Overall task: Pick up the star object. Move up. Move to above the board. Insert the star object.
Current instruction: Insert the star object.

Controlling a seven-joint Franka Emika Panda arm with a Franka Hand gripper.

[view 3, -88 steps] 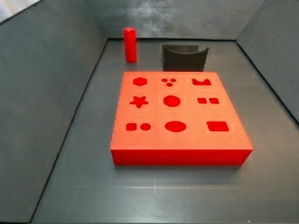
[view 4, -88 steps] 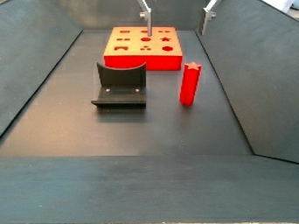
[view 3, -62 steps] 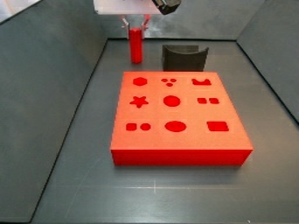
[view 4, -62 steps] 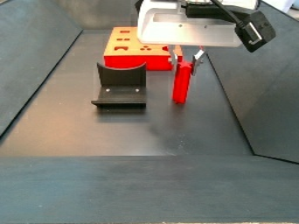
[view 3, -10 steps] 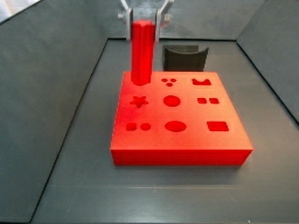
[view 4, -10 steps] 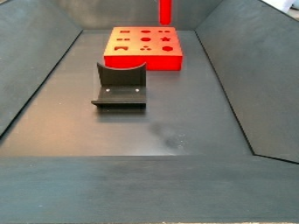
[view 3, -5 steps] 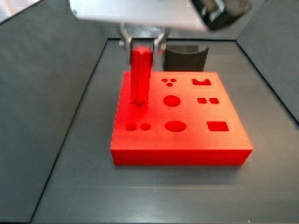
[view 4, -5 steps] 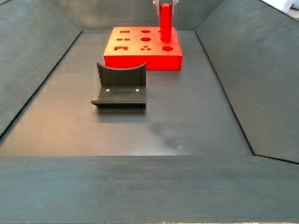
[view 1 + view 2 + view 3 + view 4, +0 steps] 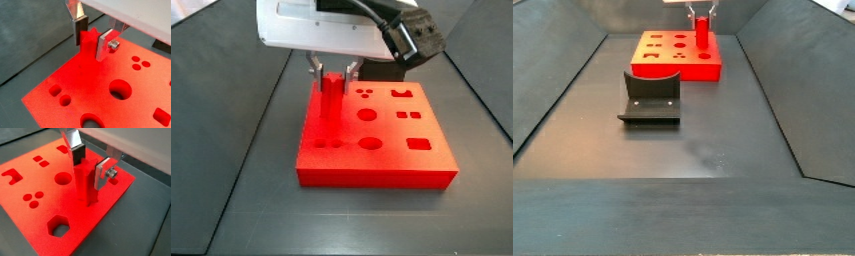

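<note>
The star object (image 9: 85,190) is a slender bright red peg standing upright between the fingers of my gripper (image 9: 89,174). Its lower end sits in the board (image 9: 40,178) near the middle of one edge. In a wrist view its star-shaped top (image 9: 93,35) shows between the silver plates of the gripper (image 9: 90,52), which is shut on it. In both side views the gripper (image 9: 334,78) (image 9: 703,17) hangs low over the board (image 9: 392,165) (image 9: 676,70), the peg (image 9: 333,110) (image 9: 703,38) straight below it. The star hole itself is hidden by the peg.
Other shaped holes dot the board's top, among them a round hole (image 9: 120,89) and a hexagon (image 9: 59,226). The dark fixture (image 9: 651,97) stands on the grey floor in front of the board. Sloping grey walls (image 9: 560,80) enclose the floor.
The gripper has come down with the peg: a second ago the peg hung above the board, now its lower end is in the board.
</note>
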